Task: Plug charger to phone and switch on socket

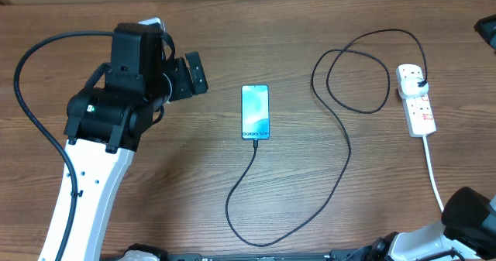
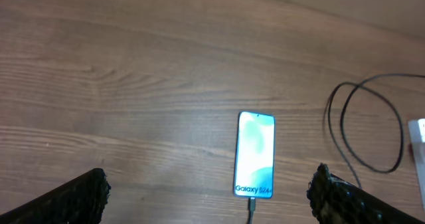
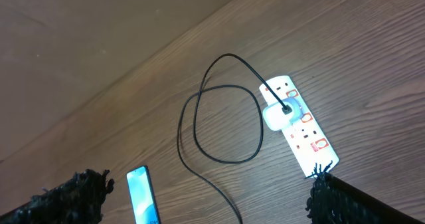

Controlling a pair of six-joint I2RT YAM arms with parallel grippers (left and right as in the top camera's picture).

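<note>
Wooden table (image 1: 232,44); left hand (image 1: 190,77) (seemingly open) aloft.

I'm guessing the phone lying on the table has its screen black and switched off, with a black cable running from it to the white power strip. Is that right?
Not quite. The phone has its screen lit bright blue, not black, with dark text near the cable end; the left wrist view shows it best. The rest holds: the black cable runs from it to the white power strip.
</note>
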